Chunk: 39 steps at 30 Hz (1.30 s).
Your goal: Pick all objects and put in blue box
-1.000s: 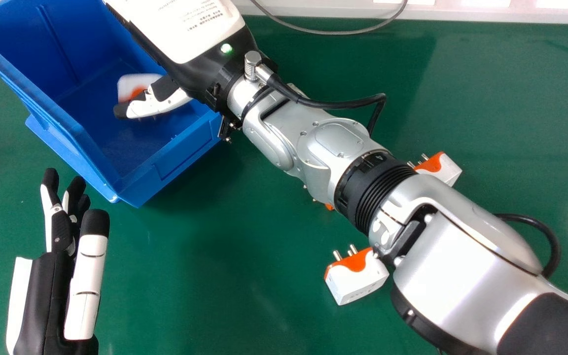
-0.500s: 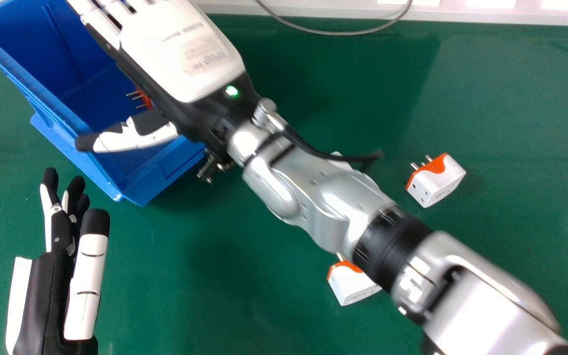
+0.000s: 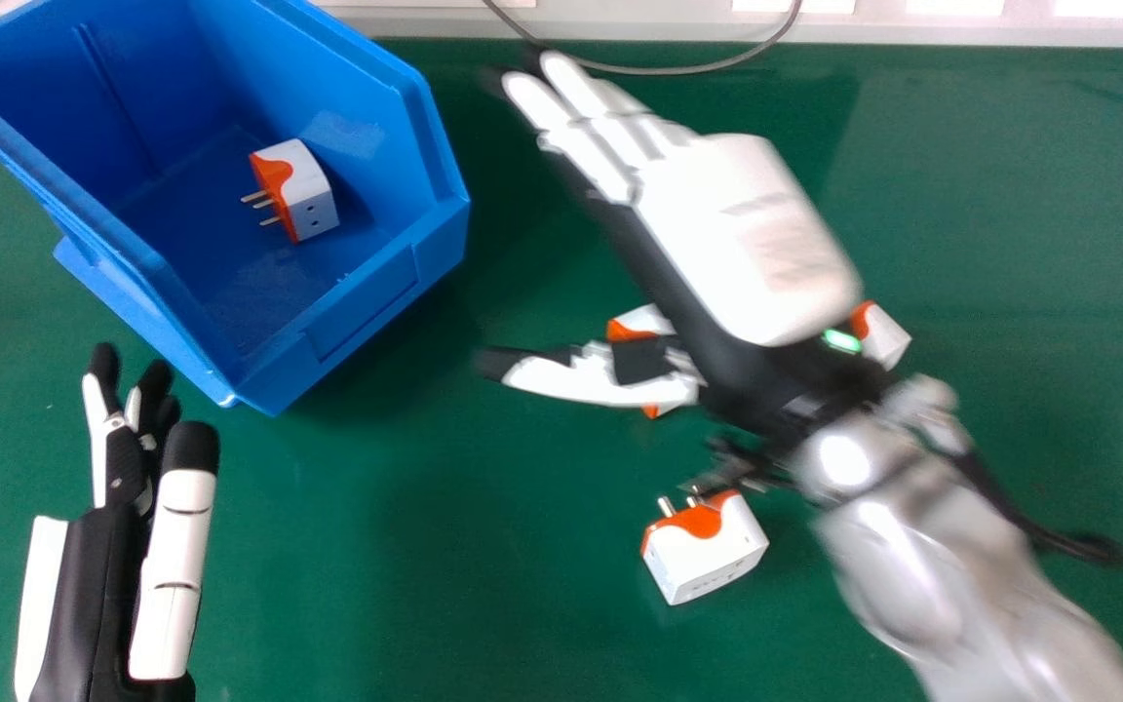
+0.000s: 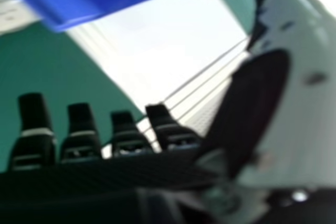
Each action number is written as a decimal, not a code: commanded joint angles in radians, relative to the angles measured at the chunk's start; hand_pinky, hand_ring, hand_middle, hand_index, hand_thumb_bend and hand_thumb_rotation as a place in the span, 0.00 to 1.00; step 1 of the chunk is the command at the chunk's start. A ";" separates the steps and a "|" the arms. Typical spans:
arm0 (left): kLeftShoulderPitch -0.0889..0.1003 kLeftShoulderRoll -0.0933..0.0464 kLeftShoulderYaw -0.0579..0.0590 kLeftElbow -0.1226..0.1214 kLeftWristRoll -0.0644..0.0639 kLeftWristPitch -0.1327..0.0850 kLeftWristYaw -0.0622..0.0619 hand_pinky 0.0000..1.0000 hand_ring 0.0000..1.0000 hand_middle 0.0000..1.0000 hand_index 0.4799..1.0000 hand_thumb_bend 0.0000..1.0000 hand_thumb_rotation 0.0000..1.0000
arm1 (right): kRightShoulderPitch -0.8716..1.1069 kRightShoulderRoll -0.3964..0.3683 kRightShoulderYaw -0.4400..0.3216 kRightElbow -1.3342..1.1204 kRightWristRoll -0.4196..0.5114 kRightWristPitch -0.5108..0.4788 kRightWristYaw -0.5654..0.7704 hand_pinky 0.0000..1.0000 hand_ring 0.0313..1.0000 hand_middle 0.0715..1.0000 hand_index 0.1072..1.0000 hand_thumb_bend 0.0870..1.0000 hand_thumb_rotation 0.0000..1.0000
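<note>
A green tabletop (image 3: 484, 585) spreads beneath the fingers of both hands, with a pale strip (image 3: 990, 29) along its far edge, beyond the right hand's fingertips. Faint marks on the back of the right hand (image 3: 747, 244) are too blurred to read; those on a near adapter (image 3: 708, 561), on the robot's side of the right thumb, are too small. The silver right arm (image 3: 951, 575) crosses the scene, its fingers straight, slightly spread and angled forward and left, the thumb well apart. The blue box (image 3: 367, 302) sits left of those fingers and just beyond the relaxed, nearly straight fingers of the left hand (image 3: 113, 575). Inside it, an orange-and-white adapter (image 3: 313, 195) lies left of the right fingertips. The right hand and thumb partly hide a middle adapter (image 3: 644, 320); the wrist partly covers a far-right adapter (image 3: 885, 339). A thin grey cable (image 3: 659, 70) curves by the right fingertips.
</note>
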 commanded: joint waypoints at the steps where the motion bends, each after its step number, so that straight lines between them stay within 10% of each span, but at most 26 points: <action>1: 0.006 0.003 0.000 -0.008 0.000 -0.028 0.001 1.00 1.00 1.00 1.00 0.67 0.94 | 0.066 -0.062 -0.062 -0.077 -0.001 -0.022 0.026 0.80 0.91 0.94 0.90 0.47 0.50; 18: 0.003 0.000 -0.002 -0.027 -0.003 -0.013 0.007 1.00 1.00 1.00 1.00 0.67 0.95 | 0.315 -0.391 -0.253 -0.060 0.002 -0.220 0.188 0.94 0.97 0.97 0.93 0.45 0.63; 39: -0.031 0.010 0.011 -0.007 -0.004 -0.002 0.007 1.00 1.00 1.00 1.00 0.67 0.94 | 0.081 -0.322 -0.097 0.189 -0.103 -0.316 0.221 0.82 0.90 0.91 0.86 0.48 0.62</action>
